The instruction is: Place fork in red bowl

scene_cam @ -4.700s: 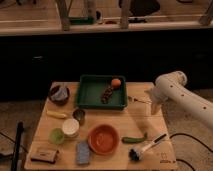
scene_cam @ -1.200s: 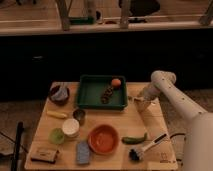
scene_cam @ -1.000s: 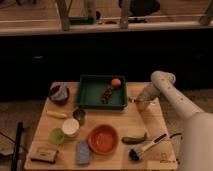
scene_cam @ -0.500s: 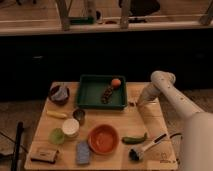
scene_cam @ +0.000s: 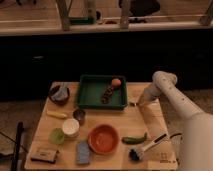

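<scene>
The red bowl (scene_cam: 103, 138) sits at the table's front middle, with nothing in it. My gripper (scene_cam: 136, 103) is down at the table surface, just right of the green tray (scene_cam: 89, 102), at the spot where the fork lay. The arm (scene_cam: 165, 82) comes in from the lower right and bends down to that spot. The fork itself is between the gripper's closed fingers. The gripper is well behind and to the right of the bowl.
The tray holds an orange (scene_cam: 116, 82) and a dark item. A dark brown bowl (scene_cam: 60, 94) is at the left. A metal cup (scene_cam: 79, 116), a white cup (scene_cam: 70, 127), a blue sponge (scene_cam: 83, 152), a green vegetable (scene_cam: 134, 139) and a brush (scene_cam: 147, 147) surround the red bowl.
The arm has swung left and down from the right edge onto the fork's spot beside the tray. Over the last second it has barely moved.
</scene>
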Controlling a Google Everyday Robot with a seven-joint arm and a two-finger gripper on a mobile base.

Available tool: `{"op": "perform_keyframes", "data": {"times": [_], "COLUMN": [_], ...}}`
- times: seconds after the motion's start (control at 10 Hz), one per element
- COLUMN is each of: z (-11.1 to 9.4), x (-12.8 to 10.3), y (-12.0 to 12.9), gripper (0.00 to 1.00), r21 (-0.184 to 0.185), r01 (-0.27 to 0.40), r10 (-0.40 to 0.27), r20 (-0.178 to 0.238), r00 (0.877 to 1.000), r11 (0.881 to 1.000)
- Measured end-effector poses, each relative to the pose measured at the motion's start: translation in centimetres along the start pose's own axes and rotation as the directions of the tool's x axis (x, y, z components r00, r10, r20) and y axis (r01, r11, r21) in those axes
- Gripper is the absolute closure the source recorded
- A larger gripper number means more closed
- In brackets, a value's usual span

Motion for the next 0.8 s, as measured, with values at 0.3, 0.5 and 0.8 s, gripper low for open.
{"op": "perform_keyframes", "data": {"times": [0.3,0.5,0.8], "z": [-1.6,-5.1,-8.2], "x": [0.3,-1.4,-2.2], "y": [0.5,-0.1,0.1], "gripper": [1.0,1.0,1.0], "r21": [0.011,0.046,0.069], "r01": [0.035,0.096,0.158], "r10": [-0.035,-0.097,-0.16], "r20": [-0.003,0.009,0.017], "r00": [0.999,0.995,0.987], "r11": [0.999,0.994,0.985]}}
